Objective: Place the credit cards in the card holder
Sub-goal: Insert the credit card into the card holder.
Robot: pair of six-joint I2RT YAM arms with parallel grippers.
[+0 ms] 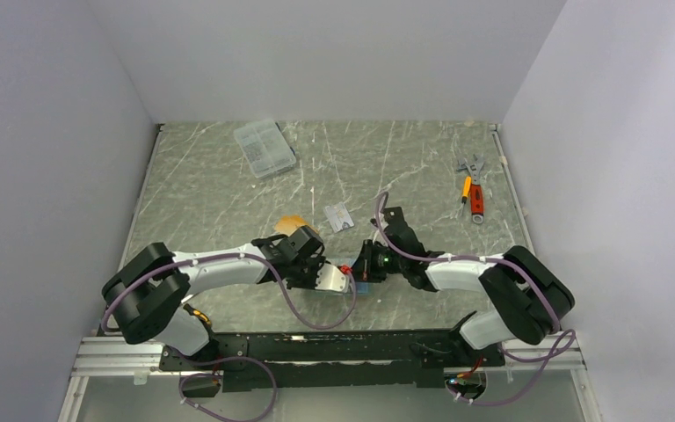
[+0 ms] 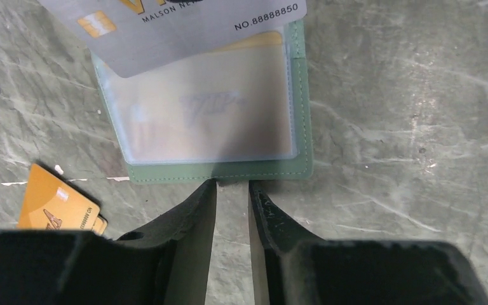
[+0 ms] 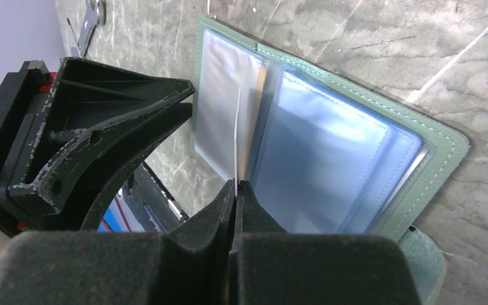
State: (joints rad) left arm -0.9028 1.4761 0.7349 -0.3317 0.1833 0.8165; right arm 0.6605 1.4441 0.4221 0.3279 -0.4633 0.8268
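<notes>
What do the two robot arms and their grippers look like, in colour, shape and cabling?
The left arm and right arm have white links with bulky black joints and loose purple cables. The left gripper and right gripper have black, tapering, scuffed fingers. A small green light glows on the right wrist.

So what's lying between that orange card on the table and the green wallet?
Nothing. In the left wrist view, only bare marbled table separates the orange card from the wallet.
</notes>
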